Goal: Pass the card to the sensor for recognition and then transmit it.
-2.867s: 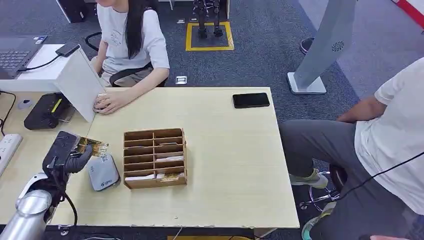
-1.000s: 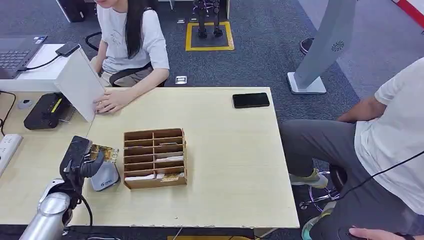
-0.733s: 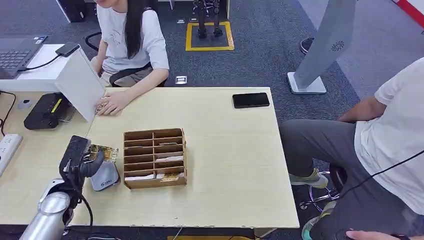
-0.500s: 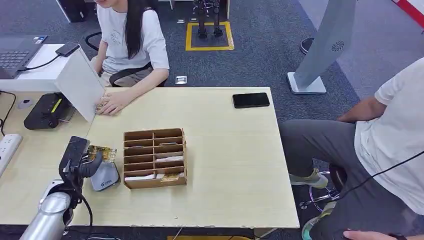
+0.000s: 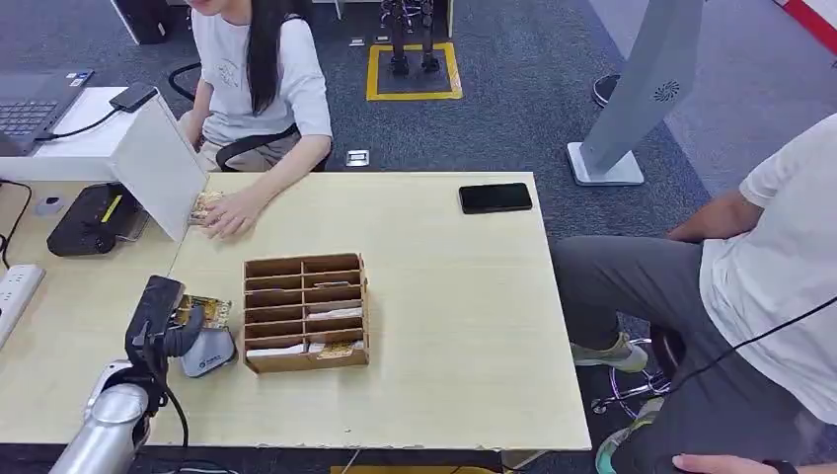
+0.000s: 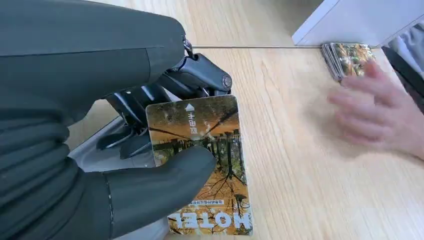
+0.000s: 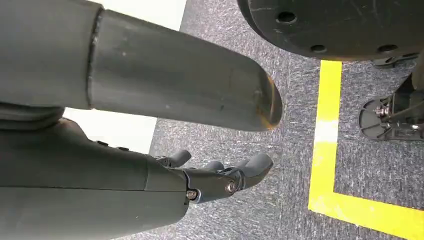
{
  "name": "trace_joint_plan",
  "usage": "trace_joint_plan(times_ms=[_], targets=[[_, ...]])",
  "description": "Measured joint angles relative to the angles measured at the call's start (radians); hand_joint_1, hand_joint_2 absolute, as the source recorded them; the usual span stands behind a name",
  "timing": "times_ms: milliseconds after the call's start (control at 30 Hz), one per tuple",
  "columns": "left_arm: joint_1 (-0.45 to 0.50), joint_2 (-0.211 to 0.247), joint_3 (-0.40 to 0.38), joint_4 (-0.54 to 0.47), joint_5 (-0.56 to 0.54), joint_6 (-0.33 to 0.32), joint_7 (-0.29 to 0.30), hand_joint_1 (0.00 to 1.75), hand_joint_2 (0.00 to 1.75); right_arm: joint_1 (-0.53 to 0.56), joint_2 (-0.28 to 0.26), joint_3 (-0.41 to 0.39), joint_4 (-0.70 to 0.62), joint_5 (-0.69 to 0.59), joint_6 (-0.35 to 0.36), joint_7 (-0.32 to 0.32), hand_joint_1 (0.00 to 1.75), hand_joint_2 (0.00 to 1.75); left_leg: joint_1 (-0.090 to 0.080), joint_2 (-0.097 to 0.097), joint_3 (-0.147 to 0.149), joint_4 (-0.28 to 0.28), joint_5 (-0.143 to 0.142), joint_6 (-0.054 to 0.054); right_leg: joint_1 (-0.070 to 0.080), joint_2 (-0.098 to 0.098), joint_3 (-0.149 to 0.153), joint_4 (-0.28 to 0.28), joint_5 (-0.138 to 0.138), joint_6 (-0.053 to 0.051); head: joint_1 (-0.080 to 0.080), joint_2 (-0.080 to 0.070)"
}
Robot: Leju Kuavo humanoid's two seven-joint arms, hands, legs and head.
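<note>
Card (image 6: pixel 205 160) pinched in left hand (image 5: pixel 170 321), face printed with an autumn scene and "HOTEL", held flat and low over grey sensor (image 5: pixel 207 353) on table (image 5: pixel 454 296). Cannot tell whether touching the pad or just above it.

Risks, largest first: hand's bulk dropping onto sensor and shoving it toward wooden organizer (image 5: pixel 307 311) just beside it, caused by too much downward push. Next, card slipping from the pinch, since thumb (image 6: pixel 150 185) covers the middle of one long edge and most of the card juts free. Smaller: no read at all if held tilted or off the pad's middle. Later, at handover, collision with person's hand (image 5: pixel 229 209) resting near card stack (image 6: pixel 347 57) by white box (image 5: pixel 158 163).

Pose: left arm coming in from lower left, forearm raised, palm turned inward, thumb on top of card, darker fingers (image 6: pixel 195 82) beneath. Right hand (image 7: pixel 220 177) hanging over carpeted floor, fingers loosely curled, holding nothing.
</note>
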Motion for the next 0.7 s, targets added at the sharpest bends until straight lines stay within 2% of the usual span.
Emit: trace_joint_plan(times_ms=[700], targets=[[-0.015,-0.008,-0.034,0.039,-0.15,0.045,0.021,1.75,1.75,0.0,0.0,0.0,0.005,0.0,0.0,-0.006,0.0,0.0,0.0,0.0,0.0,0.0,0.0,0.0,0.0,0.0,0.001,0.0,0.0,0.0,0.0,0.0]])
